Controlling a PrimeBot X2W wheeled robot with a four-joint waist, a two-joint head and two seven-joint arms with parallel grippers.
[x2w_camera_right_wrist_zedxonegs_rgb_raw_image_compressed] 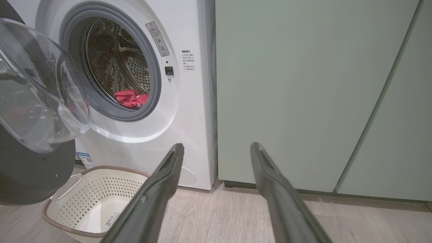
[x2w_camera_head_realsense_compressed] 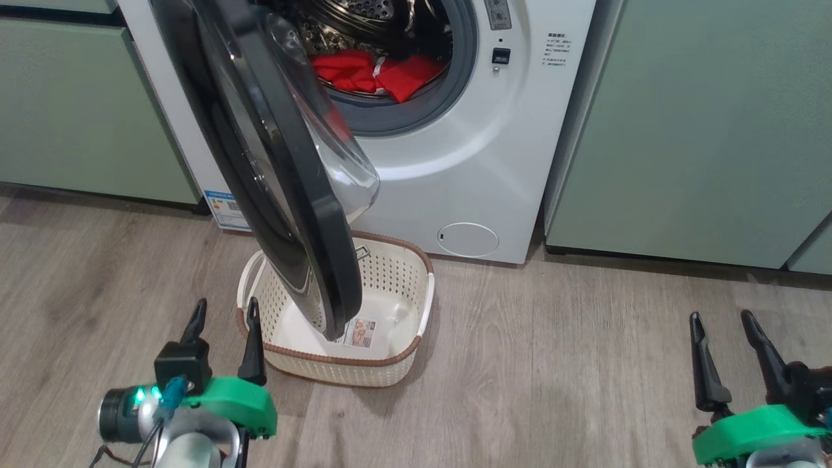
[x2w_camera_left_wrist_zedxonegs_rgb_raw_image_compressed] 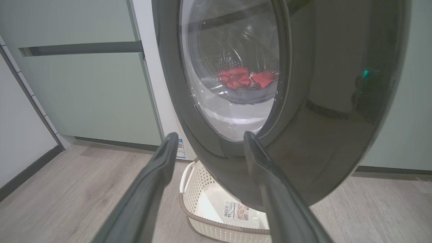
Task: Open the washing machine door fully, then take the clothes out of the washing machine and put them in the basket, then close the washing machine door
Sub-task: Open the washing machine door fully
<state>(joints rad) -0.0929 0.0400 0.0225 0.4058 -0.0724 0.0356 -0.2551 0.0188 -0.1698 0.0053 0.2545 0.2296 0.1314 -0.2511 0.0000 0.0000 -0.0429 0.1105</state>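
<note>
the basket [x2w_camera_head_realsense_compressed: 398,276] is set under the part-open washing machine door [x2w_camera_head_realsense_compressed: 273,162], likely to catch the clothes [x2w_camera_head_realsense_compressed: 377,71] lying in the drum [x2w_camera_head_realsense_compressed: 364,19]; left gripper [x2w_camera_head_realsense_compressed: 226,305] and right gripper [x2w_camera_head_realsense_compressed: 721,315] are held wide, empty.

Even indoor light, soft glare on the washing machine [x2w_camera_head_realsense_compressed: 455,162] (wrist views bend at edges).

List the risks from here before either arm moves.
1. The washing machine door stands only part open, over the basket; an arm reaching in may knock it.
2. The door covers part of the basket, so dropped clothes could land on the floor.
3. The open left gripper sits close by the basket rim and might nudge it.
</note>
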